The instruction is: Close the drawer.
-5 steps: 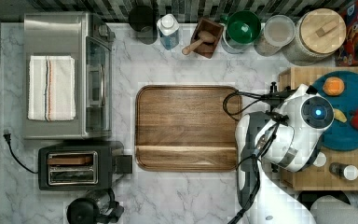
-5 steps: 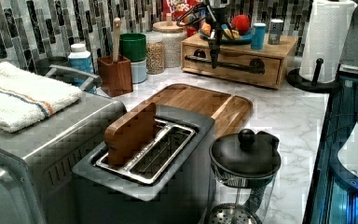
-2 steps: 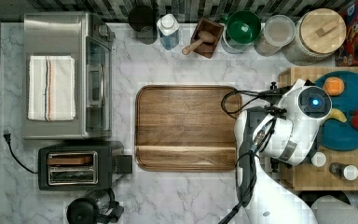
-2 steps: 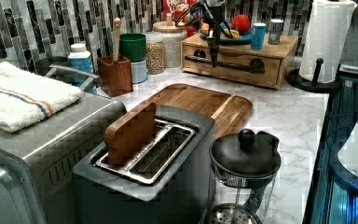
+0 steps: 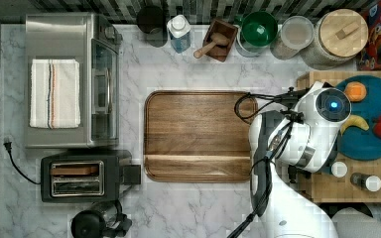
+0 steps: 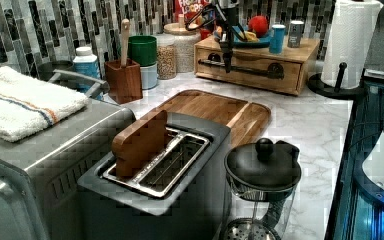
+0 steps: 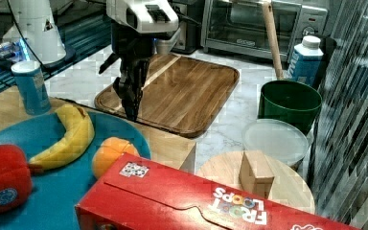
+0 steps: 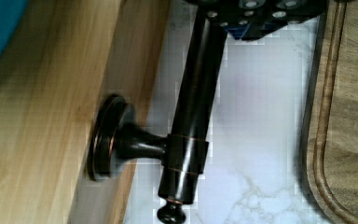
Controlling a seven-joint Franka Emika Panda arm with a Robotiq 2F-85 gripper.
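Arm bent over, wrist vertical. Gripper [image 7: 130,108] points straight down, just in front of the drawer's [image 6: 252,67] front face, fingertips level with its bar handle [image 8: 191,112]. Fingers almost closed.

A dark wooden cutting board [image 5: 198,135] lies mid-surface. Along the surface's back edge stand a green bowl [image 5: 259,28] and a lidded jar [image 5: 341,37]. A toaster [image 5: 79,176] holds what looks like a wooden slab.
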